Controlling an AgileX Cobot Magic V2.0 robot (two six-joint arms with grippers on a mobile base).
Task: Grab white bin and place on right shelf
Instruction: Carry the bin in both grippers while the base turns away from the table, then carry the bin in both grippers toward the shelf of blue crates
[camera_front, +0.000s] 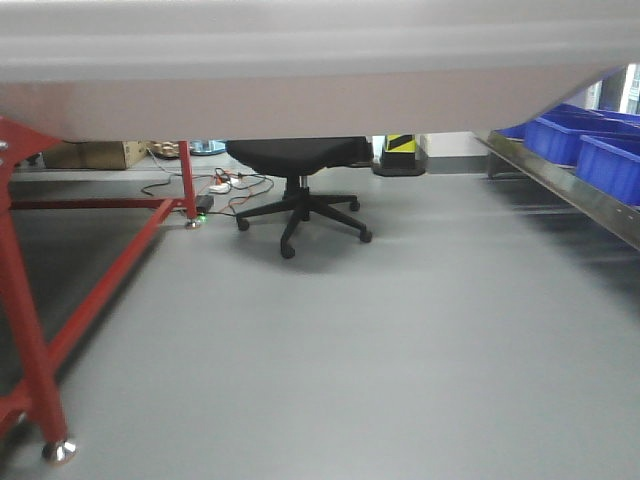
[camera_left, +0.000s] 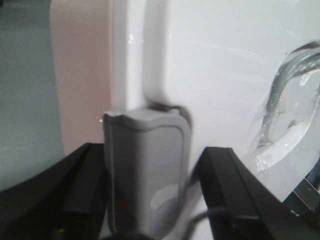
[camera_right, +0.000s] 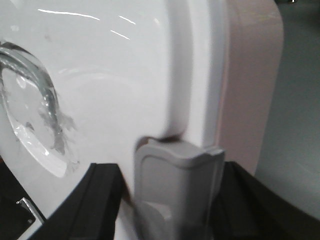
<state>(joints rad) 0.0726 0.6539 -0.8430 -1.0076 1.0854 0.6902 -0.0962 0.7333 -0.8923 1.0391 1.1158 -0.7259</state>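
Seemingly tight on latches (camera_left: 145, 195) of the white bin (camera_front: 300, 70): left hand (camera_left: 152, 150), right hand (camera_right: 172, 170).

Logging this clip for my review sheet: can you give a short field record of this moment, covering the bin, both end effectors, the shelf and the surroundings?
Bin: white bin held up in the air, spanning the top of the front view, lid on
Left end effector: closed around the grey latch at one end of the bin
Right end effector: closed around the opposite latch
Right shelf: ahead on the right, holding blue crates; bin not on it
Surroundings: red-framed table on the left, black office chair in the centre
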